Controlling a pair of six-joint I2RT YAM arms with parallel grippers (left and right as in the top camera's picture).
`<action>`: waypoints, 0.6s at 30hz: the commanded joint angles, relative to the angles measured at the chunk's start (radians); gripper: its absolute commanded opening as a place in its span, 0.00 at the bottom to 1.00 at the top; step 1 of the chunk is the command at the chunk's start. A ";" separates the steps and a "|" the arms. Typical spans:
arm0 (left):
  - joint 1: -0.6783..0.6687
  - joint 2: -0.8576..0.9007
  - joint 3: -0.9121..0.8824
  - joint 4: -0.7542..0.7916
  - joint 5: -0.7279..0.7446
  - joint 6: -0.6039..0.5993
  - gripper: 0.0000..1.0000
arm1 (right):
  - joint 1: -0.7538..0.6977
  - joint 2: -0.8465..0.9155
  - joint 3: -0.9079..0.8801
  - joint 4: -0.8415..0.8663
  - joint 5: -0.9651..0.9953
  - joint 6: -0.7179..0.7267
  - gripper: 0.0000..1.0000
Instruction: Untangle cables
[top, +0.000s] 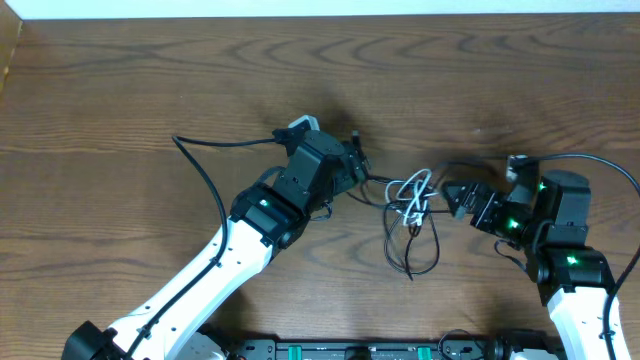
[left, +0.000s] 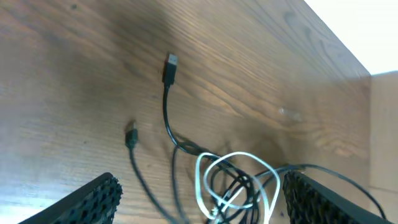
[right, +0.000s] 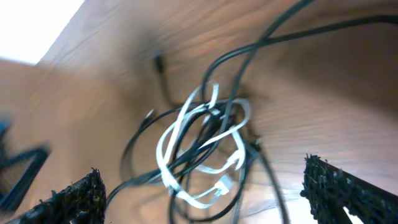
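Note:
A tangle of thin black cables (top: 412, 245) with one looped white cable (top: 412, 195) lies on the wooden table between my two grippers. My left gripper (top: 360, 165) is open just left of the tangle. In the left wrist view the white loop (left: 233, 180) and black cables (left: 168, 118) lie between its open fingers (left: 202, 202), with two black plug ends further out. My right gripper (top: 455, 195) is open just right of the tangle. In the right wrist view the white cable (right: 199, 149) and black cables (right: 249, 50) lie between its open fingers (right: 205, 193). Neither gripper holds anything.
A thicker black arm wire (top: 205, 165) runs left from the left arm across the table. Another arm wire (top: 590, 160) arcs over the right arm. A pale wall edge (top: 320, 8) bounds the far side of the table.

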 joint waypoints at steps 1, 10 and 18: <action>-0.008 0.008 0.002 0.023 0.081 0.308 0.84 | -0.002 -0.006 0.004 -0.008 0.146 0.068 0.99; -0.069 0.030 -0.004 -0.103 0.257 0.697 0.85 | -0.002 -0.006 0.004 -0.026 -0.042 -0.129 0.99; -0.130 0.198 -0.004 -0.031 0.186 0.763 0.86 | -0.002 -0.006 0.004 -0.064 -0.042 -0.142 0.99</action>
